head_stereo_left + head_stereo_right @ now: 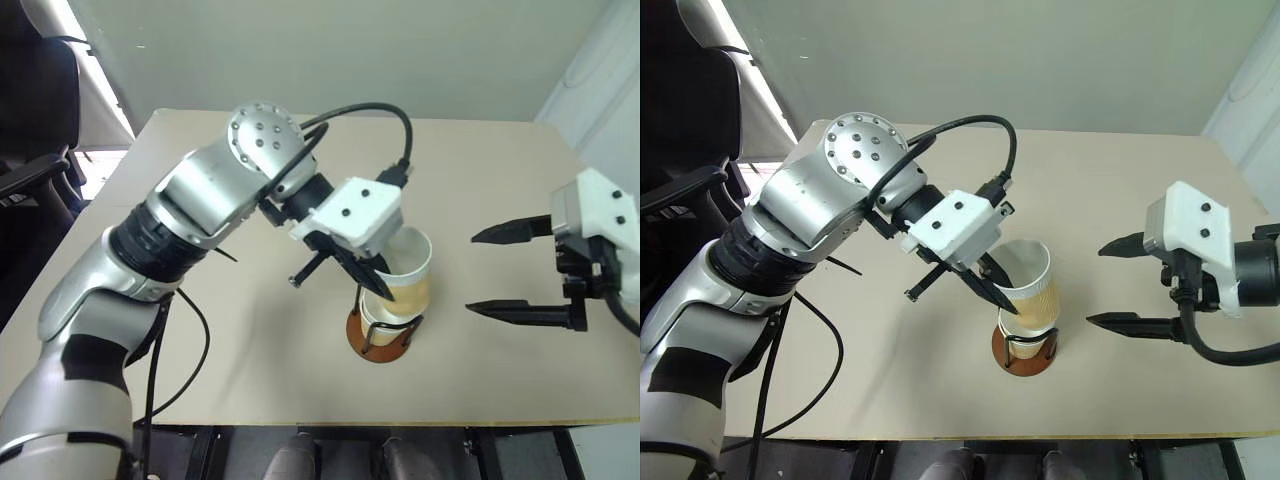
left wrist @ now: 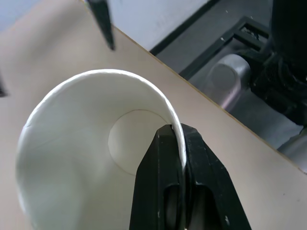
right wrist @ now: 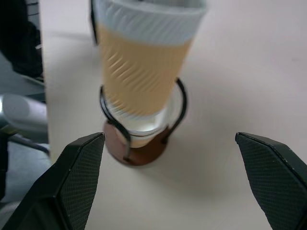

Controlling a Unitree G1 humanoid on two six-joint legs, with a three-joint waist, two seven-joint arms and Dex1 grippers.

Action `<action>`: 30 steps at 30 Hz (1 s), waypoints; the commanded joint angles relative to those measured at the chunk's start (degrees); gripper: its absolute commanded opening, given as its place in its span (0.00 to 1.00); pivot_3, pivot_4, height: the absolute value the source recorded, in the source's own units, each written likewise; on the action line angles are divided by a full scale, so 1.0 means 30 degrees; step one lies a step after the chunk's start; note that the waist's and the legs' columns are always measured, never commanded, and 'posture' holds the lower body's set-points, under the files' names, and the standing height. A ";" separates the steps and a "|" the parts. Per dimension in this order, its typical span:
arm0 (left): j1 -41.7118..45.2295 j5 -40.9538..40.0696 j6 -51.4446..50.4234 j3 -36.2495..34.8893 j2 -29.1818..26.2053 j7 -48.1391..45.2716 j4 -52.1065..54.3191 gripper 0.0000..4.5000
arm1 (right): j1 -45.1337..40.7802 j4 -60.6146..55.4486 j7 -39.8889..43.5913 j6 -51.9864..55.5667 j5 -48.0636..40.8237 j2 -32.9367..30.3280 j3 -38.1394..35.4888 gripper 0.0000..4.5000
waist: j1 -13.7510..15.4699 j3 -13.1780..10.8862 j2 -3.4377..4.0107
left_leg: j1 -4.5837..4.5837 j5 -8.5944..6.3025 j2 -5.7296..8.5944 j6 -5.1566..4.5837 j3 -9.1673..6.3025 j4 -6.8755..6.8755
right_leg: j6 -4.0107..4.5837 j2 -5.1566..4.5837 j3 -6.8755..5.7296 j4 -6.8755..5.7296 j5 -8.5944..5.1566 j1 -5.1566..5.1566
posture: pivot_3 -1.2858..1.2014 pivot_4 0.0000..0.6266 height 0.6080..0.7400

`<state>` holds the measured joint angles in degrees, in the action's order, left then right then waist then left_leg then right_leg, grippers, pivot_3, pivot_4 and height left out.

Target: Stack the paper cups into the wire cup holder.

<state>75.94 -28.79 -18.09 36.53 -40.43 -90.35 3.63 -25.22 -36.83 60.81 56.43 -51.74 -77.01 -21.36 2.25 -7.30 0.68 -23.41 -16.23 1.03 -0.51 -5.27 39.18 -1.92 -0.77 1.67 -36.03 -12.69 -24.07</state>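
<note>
Pinching the rolled white rim of a tan-yellow tapered paper cup (image 1: 405,275), the left gripper (image 2: 178,143) has both black fingers clamped on the cup wall, one inside, one outside. Cup sits tilted, its bottom nested into a cup already standing in the black wire cup holder w/ round reddish-brown base (image 3: 136,146), mid-table near the front edge. Right gripper (image 1: 515,270) hangs beside the holder, jaws spread wide, holding nothing. Step: seating this cup, prob. not fully down yet. Next: straighten it, press down, then let go of the rim.
</note>
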 commanded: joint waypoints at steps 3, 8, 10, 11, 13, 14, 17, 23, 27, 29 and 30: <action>0.0454 0.0981 0.1133 0.0185 0.0128 -0.0715 -0.0022 0.00 | -0.0056 0.0250 0.0335 0.0176 -0.0466 -0.0687 -0.1704 0.99 | 0.0007 0.0000 0.0000 | -0.0001 0.0000 -0.0001 -0.0001 0.0000 0.0001 | -0.0002 0.0000 0.0000 0.0000 0.0000 -0.0001 | 0.52 0.24 1.00; 0.0449 0.1449 0.2138 0.0455 -0.0183 -0.0715 -0.0450 0.00 | -0.0311 0.0746 0.0509 0.0238 -0.0453 -0.1262 -0.2345 0.99 | 0.0013 0.0000 0.0000 | 0.0000 -0.0001 -0.0002 -0.0001 0.0000 0.0002 | -0.0003 0.0003 -0.0001 -0.0002 -0.0001 0.0000 | 0.52 0.24 1.00; 0.0517 0.1503 0.2451 0.0534 -0.0284 -0.0715 -0.0610 0.00 | -0.0379 0.0989 0.0644 0.0163 -0.0292 -0.1582 -0.2567 0.99 | 0.0015 0.0000 0.0001 | -0.0001 -0.0002 -0.0001 -0.0003 0.0001 0.0006 | -0.0005 0.0001 0.0001 -0.0001 -0.0002 -0.0001 | 0.52 0.24 1.00; 0.0542 0.1512 0.2531 0.0560 -0.0300 -0.0715 -0.0645 0.00 | -0.0382 0.1056 0.0662 0.0140 -0.0273 -0.1669 -0.2623 0.99 | 0.0015 0.0000 0.0001 | -0.0001 -0.0003 -0.0001 -0.0005 0.0001 0.0007 | -0.0005 0.0001 0.0001 -0.0001 -0.0001 0.0000 | 0.52 0.24 1.00; 0.0606 0.1352 0.2520 0.0605 -0.0341 -0.0715 -0.0648 0.00 | -0.0426 0.1211 0.0674 0.0078 -0.0273 -0.1810 -0.2703 0.99 | 0.0018 0.0000 0.0000 | -0.0001 -0.0005 -0.0001 -0.0008 0.0001 0.0005 | -0.0005 0.0001 0.0001 -0.0001 -0.0002 -0.0001 | 0.52 0.24 1.00; 0.0622 0.1278 0.2475 0.0623 -0.0331 -0.0715 -0.0644 0.00 | -0.0410 0.1251 0.0675 0.0049 -0.0262 -0.1846 -0.2731 0.99 | 0.0019 0.0000 0.0001 | -0.0001 -0.0005 -0.0001 -0.0008 0.0000 0.0005 | -0.0005 0.0001 0.0000 0.0000 -0.0002 0.0000 | 0.52 0.24 1.00; 0.0505 0.1126 0.2608 0.0703 -0.0458 -0.0715 -0.0710 0.00 | -0.0443 0.1280 0.0603 0.0017 -0.0293 -0.1875 -0.2690 0.99 | 0.0020 0.0000 0.0001 | -0.0002 -0.0005 0.0000 -0.0008 0.0002 0.0006 | -0.0006 0.0001 0.0000 0.0000 -0.0002 -0.0001 | 0.52 0.24 1.00; 0.0346 0.0919 0.2811 0.1238 -0.0735 -0.0715 -0.0541 0.00 | -0.0582 0.1339 0.0418 -0.0128 -0.0232 -0.1882 -0.2497 0.99 | 0.0020 0.0000 0.0001 | -0.0002 -0.0006 0.0000 -0.0010 0.0002 0.0008 | -0.0006 0.0001 0.0000 -0.0002 -0.0002 -0.0001 | 0.52 0.24 1.00; 0.0354 0.1051 0.3125 0.1647 -0.0940 -0.0715 -0.0527 0.00 | -0.0591 0.1343 0.0351 -0.0177 -0.0199 -0.1900 -0.2460 0.99 | 0.0021 0.0000 0.0001 | -0.0001 -0.0006 0.0000 -0.0011 0.0001 0.0008 | -0.0007 0.0001 0.0001 -0.0003 -0.0002 -0.0001 | 0.52 0.24 1.00; 0.0376 0.1178 0.3186 0.1692 -0.0899 -0.0715 -0.0531 0.00 | -0.0638 0.1323 0.0285 -0.0207 -0.0227 -0.1888 -0.2413 0.99 | 0.0021 0.0000 0.0001 | -0.0002 -0.0006 0.0000 -0.0012 0.0001 0.0010 | -0.0007 0.0001 -0.0001 -0.0002 -0.0002 -0.0001 | 0.52 0.24 1.00; 0.0372 0.1303 0.3259 0.1652 -0.0877 -0.0715 -0.0535 0.00 | -0.0654 0.1306 0.0257 -0.0214 -0.0248 -0.1880 -0.2399 0.99 | 0.0021 0.0000 0.0001 | -0.0002 -0.0007 0.0000 -0.0012 0.0002 0.0012 | -0.0007 0.0001 0.0000 -0.0002 -0.0002 -0.0001 | 0.52 0.24 1.00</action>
<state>75.98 -24.87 -9.57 41.85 -42.79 -90.41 1.19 -26.00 -33.63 62.03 56.60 -52.61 -81.56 -26.63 2.31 -7.30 0.69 -23.41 -16.25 1.03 -0.54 -5.26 39.21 -1.94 -0.76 1.67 -36.04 -12.70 -24.07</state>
